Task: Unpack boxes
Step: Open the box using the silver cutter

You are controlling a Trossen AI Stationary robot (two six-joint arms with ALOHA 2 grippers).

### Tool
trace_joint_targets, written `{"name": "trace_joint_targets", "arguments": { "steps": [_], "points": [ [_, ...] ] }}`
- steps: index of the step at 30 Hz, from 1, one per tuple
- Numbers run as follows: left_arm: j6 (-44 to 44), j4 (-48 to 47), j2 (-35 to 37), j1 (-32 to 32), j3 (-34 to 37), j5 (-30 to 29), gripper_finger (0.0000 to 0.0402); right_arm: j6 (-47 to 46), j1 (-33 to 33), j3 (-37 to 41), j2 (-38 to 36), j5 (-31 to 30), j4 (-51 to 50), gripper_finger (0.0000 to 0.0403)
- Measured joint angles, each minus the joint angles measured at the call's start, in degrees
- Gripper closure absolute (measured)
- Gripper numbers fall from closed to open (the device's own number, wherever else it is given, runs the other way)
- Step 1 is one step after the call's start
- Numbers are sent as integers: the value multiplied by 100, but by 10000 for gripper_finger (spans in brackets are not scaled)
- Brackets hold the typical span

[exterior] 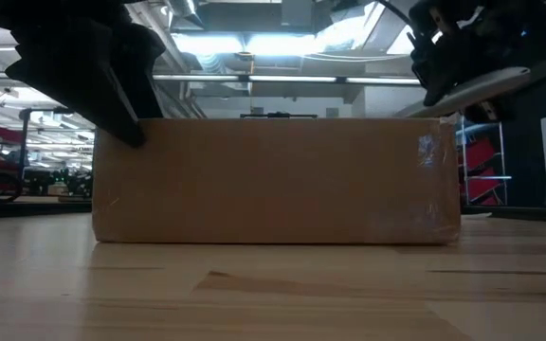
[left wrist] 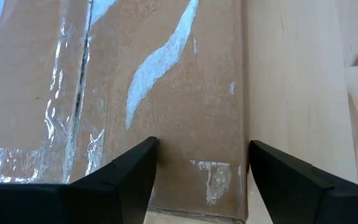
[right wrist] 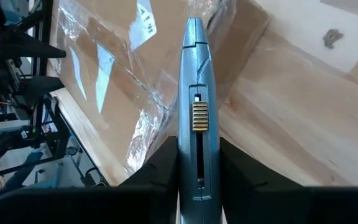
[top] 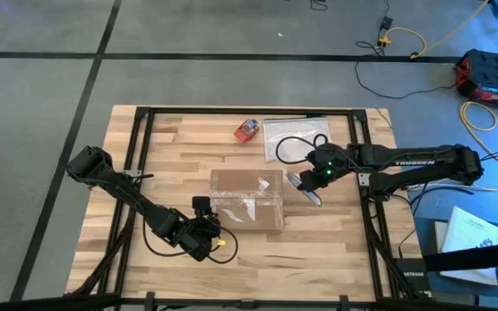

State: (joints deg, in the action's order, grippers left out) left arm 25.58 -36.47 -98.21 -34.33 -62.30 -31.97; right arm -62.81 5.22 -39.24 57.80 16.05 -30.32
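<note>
Cardboard box (top: 247, 200) sits between released left pincer (left wrist: 201, 171) and right pincer (right wrist: 197, 180) grasping utility knife (right wrist: 195, 106).

Right gripper (right wrist: 197, 168) clamping a grey utility knife (right wrist: 194, 93), tip above taped cardboard box (right wrist: 123, 68), wooden table (right wrist: 316, 106) beside

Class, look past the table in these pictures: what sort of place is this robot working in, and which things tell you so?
Probably a workshop or lab hall: a grey concrete floor with trailing yellow cables, exposed ceiling ducts and strip lights, and a wooden table on a black frame.
</note>
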Motion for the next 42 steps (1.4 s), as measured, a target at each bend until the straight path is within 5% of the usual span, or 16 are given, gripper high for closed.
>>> {"name": "trace_joint_targets", "arguments": {
  "steps": [11,42],
  "points": [
    [4,8,0,2,0,-2,167,4,4,4,572,1,300,340],
    [17,129,0,2,9,-6,167,-43,6,4,583,-254,316,340]
  ]
}}
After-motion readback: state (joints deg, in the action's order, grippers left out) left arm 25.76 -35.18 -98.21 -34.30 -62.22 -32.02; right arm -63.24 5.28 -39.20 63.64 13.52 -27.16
